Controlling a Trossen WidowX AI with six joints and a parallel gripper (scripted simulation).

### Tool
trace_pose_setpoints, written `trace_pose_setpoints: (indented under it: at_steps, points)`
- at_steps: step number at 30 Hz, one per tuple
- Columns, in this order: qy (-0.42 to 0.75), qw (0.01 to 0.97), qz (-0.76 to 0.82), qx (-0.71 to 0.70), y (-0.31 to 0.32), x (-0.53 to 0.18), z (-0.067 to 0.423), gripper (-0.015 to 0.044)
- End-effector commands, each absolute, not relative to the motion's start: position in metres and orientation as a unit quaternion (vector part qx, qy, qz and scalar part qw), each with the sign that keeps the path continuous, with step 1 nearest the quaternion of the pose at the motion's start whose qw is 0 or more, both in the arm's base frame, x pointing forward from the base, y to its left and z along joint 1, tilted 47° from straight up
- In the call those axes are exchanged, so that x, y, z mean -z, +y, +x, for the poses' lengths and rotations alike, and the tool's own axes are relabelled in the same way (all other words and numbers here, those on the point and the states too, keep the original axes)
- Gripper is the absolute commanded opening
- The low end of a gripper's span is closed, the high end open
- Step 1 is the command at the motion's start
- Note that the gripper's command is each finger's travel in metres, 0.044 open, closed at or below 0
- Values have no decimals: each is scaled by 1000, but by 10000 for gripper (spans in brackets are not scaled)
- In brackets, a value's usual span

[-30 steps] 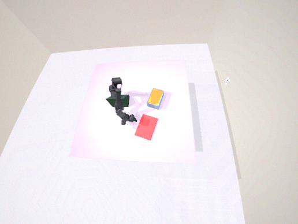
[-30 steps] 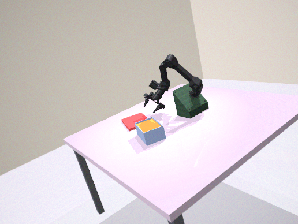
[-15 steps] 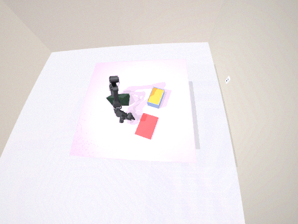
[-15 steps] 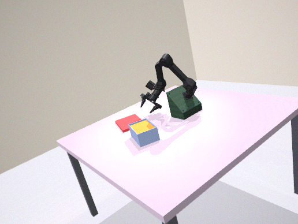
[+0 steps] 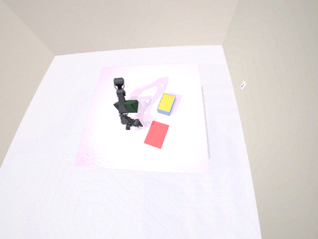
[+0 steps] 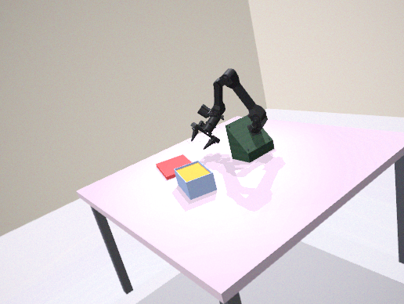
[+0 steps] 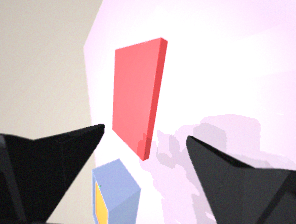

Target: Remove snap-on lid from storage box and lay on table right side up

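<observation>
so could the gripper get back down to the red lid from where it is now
Probably yes. The gripper hangs open and empty above the table, with the red lid lying flat close by. Nothing stands between them; the blue box sits beside the lid, not across the path.
</observation>
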State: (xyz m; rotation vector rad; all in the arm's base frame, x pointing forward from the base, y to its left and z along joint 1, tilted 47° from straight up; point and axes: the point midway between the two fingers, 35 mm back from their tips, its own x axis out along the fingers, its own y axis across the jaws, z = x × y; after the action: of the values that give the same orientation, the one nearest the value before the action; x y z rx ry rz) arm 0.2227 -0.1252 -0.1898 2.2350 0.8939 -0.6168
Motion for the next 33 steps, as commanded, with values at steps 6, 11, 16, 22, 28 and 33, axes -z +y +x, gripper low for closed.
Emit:
trace_pose_setpoints:
  at_steps: [6,11,16,22,28,33]
  points:
    - [337,328,852,232,-140,175,220,440]
    - [337,328,852,232,-147,167,218,440]
    - [337,328,851,233,-154,160,216,440]
    - [337,328,851,233,-161,152,213,440]
    - [337,328,851,233,-159,151,212,440]
    - [337,328,851,233,-158,152,212,440]
